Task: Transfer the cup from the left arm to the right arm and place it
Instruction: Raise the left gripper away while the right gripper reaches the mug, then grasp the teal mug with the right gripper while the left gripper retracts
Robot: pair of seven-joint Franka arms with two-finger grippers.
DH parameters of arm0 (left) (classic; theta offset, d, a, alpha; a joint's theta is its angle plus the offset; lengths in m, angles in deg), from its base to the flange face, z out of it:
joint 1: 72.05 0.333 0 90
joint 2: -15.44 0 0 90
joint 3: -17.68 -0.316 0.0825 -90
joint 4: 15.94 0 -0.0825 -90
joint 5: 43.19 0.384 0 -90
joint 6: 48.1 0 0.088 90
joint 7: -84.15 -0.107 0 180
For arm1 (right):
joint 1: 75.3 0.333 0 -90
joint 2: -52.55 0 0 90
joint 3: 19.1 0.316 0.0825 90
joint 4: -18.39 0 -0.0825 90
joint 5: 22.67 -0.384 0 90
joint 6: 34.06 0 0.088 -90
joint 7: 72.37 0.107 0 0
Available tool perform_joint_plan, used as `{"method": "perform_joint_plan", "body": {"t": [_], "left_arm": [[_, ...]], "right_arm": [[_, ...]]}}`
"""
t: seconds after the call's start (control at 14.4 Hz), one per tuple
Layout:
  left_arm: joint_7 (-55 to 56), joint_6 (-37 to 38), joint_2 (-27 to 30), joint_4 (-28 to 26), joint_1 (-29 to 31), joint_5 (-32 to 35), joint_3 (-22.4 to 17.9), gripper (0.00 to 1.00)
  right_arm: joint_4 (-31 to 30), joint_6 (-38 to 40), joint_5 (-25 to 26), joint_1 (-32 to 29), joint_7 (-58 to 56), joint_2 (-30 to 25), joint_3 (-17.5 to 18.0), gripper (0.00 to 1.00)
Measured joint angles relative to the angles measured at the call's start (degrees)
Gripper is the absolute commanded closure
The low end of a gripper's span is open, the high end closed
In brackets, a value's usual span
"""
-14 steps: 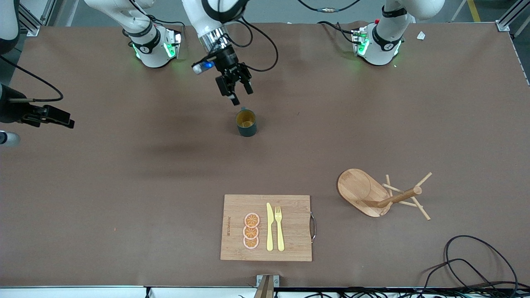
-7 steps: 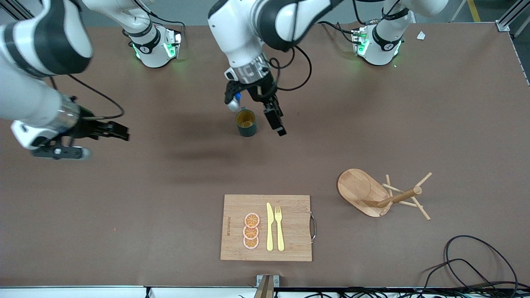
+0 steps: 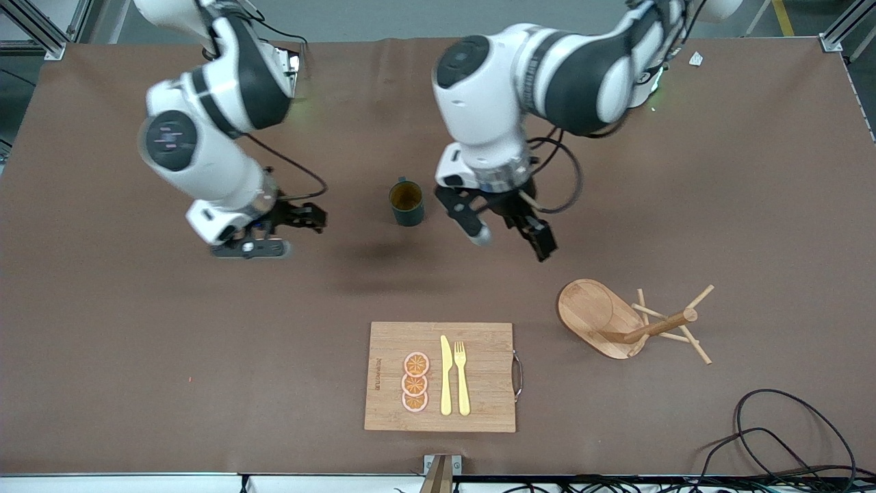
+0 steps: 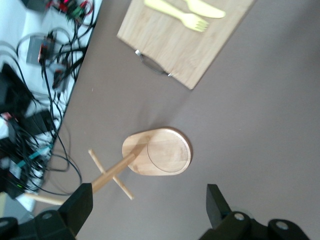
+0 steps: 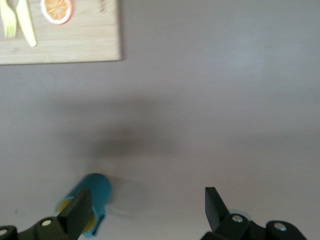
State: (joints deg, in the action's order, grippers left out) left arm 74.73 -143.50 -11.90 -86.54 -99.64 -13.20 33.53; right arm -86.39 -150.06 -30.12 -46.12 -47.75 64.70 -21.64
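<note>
**Front view.** The cup (image 3: 406,203) stands upright on bare table (image 3: 205,356), held by neither arm. I read the left gripper (image 3: 510,236) as hanging over the table just beside the cup, toward the left arm's end, with its jaws spread and empty. The right gripper (image 3: 301,219) hangs over the table near the cup, toward the right arm's end, and I see its jaws parted too. Nearer the camera lie the cutting board (image 3: 441,376) and the peg stand (image 3: 633,322). The risk, as I judge it: both wrists hang well above the cup's height, so a sideways sweep by either would pass over it, but the arms could meet over it.

**Left wrist view.** My open fingers (image 4: 77,207) frame the peg stand (image 4: 150,160), not the cup; a closure here would grasp nothing.

**Right wrist view.** The cup (image 5: 90,200) shows beside one finger (image 5: 75,212) rather than between the pair, so an approach from here could knock it.

**Change.** Half a second earlier the left gripper was at the cup; it has since swung off toward the peg stand. The right gripper has come in from the table's edge. The cup has not shifted.
</note>
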Motion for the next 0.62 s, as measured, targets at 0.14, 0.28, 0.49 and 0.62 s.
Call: {"method": "perform_joint_plan", "body": {"t": [0.14,0.28,0.49,0.62], "left_arm": [[0.0,-0.2,1.4,0.0,4.3,-3.4,0.0,0.0],[0.1,-0.4,2.5,0.0,8.8,-7.0,0.1,0.0],[0.2,-0.7,4.0,0.0,15.2,-13.2,0.1,0.0],[0.2,-0.7,5.0,0.0,19.2,-17.8,0.1,0.0]], "right_arm": [[-2.6,-5.4,0.0,4.6,2.6,1.7,0.0,0.0],[-3.9,-8.4,0.0,7.9,3.5,3.7,0.0,0.0],[-5.8,-11.9,0.0,10.4,3.8,6.0,-0.1,0.0],[-8.8,-15.1,0.0,11.5,4.8,6.4,-0.2,0.0]]}}
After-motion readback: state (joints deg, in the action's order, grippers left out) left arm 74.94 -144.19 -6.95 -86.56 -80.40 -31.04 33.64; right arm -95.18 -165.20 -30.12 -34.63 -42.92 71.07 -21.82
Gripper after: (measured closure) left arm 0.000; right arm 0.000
